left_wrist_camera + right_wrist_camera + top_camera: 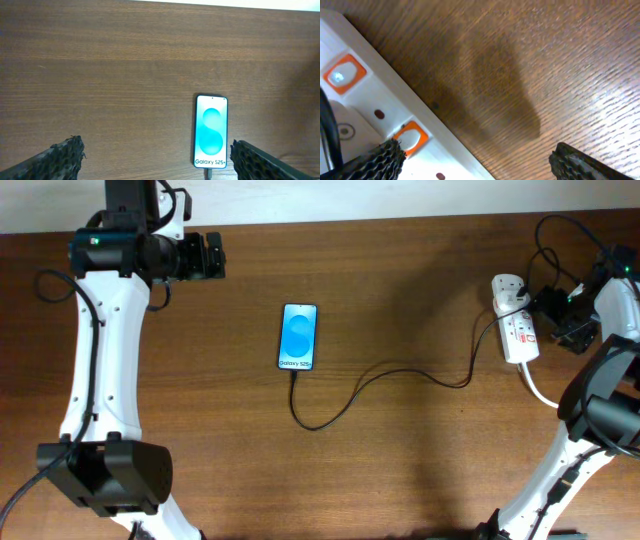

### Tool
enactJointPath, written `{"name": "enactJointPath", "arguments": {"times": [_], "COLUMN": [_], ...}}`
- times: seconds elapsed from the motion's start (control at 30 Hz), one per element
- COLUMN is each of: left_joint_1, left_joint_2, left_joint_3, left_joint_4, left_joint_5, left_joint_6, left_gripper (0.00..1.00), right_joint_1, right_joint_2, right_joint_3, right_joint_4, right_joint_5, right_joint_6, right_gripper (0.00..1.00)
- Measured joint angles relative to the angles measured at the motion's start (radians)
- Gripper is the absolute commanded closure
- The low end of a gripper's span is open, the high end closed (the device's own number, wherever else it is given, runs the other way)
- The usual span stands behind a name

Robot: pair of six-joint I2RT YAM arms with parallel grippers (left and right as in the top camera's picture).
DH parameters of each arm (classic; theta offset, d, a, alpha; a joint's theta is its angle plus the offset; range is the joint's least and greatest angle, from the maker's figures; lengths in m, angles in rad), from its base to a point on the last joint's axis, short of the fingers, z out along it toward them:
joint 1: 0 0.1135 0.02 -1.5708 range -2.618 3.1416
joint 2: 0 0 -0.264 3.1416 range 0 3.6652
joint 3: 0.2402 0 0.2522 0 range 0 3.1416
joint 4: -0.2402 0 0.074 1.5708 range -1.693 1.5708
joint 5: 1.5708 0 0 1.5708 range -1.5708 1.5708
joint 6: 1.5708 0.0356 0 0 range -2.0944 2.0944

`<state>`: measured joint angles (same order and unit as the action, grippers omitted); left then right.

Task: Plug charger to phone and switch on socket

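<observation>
Your right gripper (480, 162), jaws spread wide and empty, hovers just beside the socket (515, 320) at the right of the table (420, 270); the socket's long axis runs front to back, and its orange switches (412, 137) sit by one fingertip. The phone (298, 337) lies mid-table, with the charger (380, 380) meeting its near end

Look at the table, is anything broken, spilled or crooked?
Nothing stands out. The phone lies flat with its screen lit, the charger loops loosely from its bottom end across to the socket at the right, and no spill or damage shows.
</observation>
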<state>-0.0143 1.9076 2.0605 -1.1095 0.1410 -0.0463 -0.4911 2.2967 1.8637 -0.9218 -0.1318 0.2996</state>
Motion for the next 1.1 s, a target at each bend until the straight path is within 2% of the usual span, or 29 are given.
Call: {"name": "enactJointPath", "arguments": {"times": [0.27, 0.4, 0.73, 1.1], "left_joint_1": [0.001, 0.001, 0.001, 0.001], "left_joint_2": [0.000, 0.000, 0.000, 0.000], "left_joint_3": [0.000, 0.000, 0.000, 0.000], "left_joint_4": [0.000, 0.000, 0.000, 0.000], "left_joint_5": [0.000, 0.000, 0.000, 0.000], "left_joint_6": [0.000, 0.000, 0.000, 0.000], "left_gripper": [0.01, 0.01, 0.01, 0.01], "right_joint_1": [-0.014, -0.017, -0.040, -0.040], "right_joint_2": [0.001, 0.001, 0.001, -0.001], "right_joint_3": [-0.013, -0.050, -0.055, -0.055], "right_joint_4": [0.022, 0.089, 0.069, 0.045], "right_joint_5": [-0.043, -0.042, -0.132, -0.142], "right_joint_6": [0.020, 0.038, 0.010, -0.008], "right_gripper": [0.02, 0.02, 0.02, 0.02]}}
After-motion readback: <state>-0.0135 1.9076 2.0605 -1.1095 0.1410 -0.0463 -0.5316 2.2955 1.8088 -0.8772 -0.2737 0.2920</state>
